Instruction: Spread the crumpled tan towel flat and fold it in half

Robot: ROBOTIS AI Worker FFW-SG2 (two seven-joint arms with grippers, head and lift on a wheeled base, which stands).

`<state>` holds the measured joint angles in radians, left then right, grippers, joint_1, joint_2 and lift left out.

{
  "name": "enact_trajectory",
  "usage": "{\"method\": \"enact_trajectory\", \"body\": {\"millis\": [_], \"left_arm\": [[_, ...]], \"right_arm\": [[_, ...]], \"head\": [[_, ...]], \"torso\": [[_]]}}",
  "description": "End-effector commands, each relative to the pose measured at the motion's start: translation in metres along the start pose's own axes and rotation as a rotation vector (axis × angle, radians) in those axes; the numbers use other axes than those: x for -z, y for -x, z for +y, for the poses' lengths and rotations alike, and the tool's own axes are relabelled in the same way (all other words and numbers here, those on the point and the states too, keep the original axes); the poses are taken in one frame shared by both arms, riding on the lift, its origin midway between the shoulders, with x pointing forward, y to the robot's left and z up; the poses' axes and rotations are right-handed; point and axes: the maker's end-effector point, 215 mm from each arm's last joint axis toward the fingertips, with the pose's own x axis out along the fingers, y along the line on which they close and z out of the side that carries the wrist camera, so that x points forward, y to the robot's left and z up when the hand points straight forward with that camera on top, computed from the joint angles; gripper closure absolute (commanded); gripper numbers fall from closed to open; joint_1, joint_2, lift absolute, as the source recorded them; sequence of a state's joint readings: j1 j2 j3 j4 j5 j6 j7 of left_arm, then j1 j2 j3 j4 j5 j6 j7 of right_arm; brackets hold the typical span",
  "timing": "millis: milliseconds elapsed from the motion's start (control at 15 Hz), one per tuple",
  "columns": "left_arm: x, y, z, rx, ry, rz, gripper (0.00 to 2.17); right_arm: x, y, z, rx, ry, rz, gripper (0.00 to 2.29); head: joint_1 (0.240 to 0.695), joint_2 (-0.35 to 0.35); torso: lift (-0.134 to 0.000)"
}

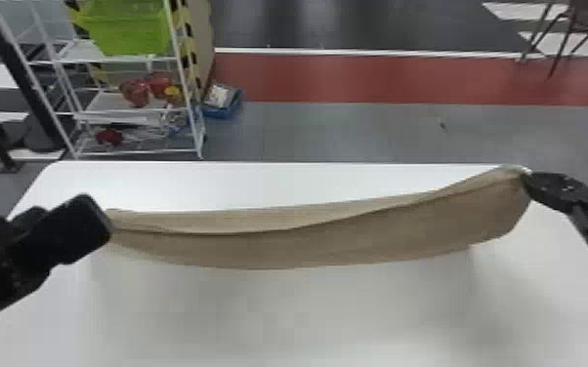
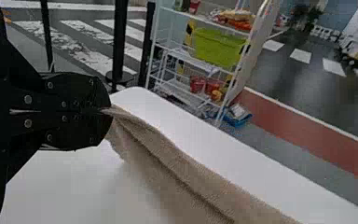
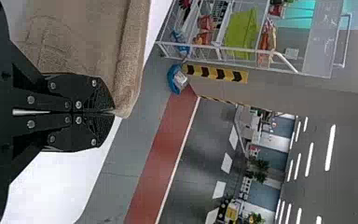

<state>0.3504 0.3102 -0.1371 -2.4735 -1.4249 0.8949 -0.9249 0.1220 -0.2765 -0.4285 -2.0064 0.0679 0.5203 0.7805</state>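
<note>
The tan towel hangs stretched between both grippers over the white table, sagging a little in the middle, with a long crease along it. My left gripper holds its left end; in the left wrist view the same gripper is shut on a corner of the towel. At the towel's right end, near the table's far right corner, is my right gripper. The right wrist view has this gripper closed on the other corner of the towel.
The white table spreads beneath the towel. Beyond its far left edge stands a white wire rack with a green bin. A blue box lies on the floor beside the rack, and a chair stands far back right.
</note>
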Motion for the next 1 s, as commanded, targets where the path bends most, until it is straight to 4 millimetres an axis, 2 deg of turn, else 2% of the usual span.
{"method": "enact_trajectory", "body": {"millis": [0,67,267,333,467,600,667,733,800,933], "left_arm": [[-0.062,-0.006,0.043,-0.073,0.060,-0.110,2.07],[-0.086,-0.012,0.056,-0.090,0.080,-0.145,2.07],[-0.141,-0.035,0.071,-0.088,0.101,-0.194,2.07],[-0.149,-0.044,0.079,-0.096,0.106,-0.189,2.07],[-0.161,-0.045,0.108,-0.134,0.128,-0.204,2.07],[-0.149,-0.041,0.121,-0.143,0.156,-0.198,2.07],[-0.127,-0.032,0.119,-0.139,0.179,-0.192,2.07],[-0.093,-0.019,0.109,-0.139,0.181,-0.167,2.07],[-0.068,-0.015,0.090,-0.115,0.166,-0.138,2.07],[-0.010,-0.003,0.044,-0.087,0.115,-0.045,2.07]], "right_arm": [[-0.035,-0.015,-0.016,0.041,-0.023,-0.031,1.30],[-0.050,-0.021,-0.028,0.075,-0.020,-0.048,1.30],[-0.079,-0.045,-0.057,0.125,-0.054,-0.060,1.30],[-0.093,-0.051,-0.071,0.152,-0.056,-0.062,1.30],[-0.118,-0.055,-0.096,0.180,-0.087,-0.051,1.30],[-0.117,-0.041,-0.107,0.185,-0.119,-0.034,1.30],[-0.108,-0.021,-0.105,0.179,-0.115,-0.034,1.30],[-0.083,0.006,-0.100,0.170,-0.111,-0.015,1.30],[-0.057,0.030,-0.088,0.144,-0.088,-0.004,1.30],[-0.020,0.057,-0.056,0.100,0.033,-0.014,1.30]], "head": [[0.695,-0.039],[0.695,-0.064],[0.611,-0.099],[0.584,-0.111],[0.519,-0.133],[0.477,-0.139],[0.462,-0.141],[0.454,-0.142],[0.456,-0.141],[0.538,-0.131]], "torso": [[-0.123],[-0.123],[-0.123],[-0.123],[-0.123],[-0.123],[-0.123],[-0.123],[-0.123],[-0.123]]}}
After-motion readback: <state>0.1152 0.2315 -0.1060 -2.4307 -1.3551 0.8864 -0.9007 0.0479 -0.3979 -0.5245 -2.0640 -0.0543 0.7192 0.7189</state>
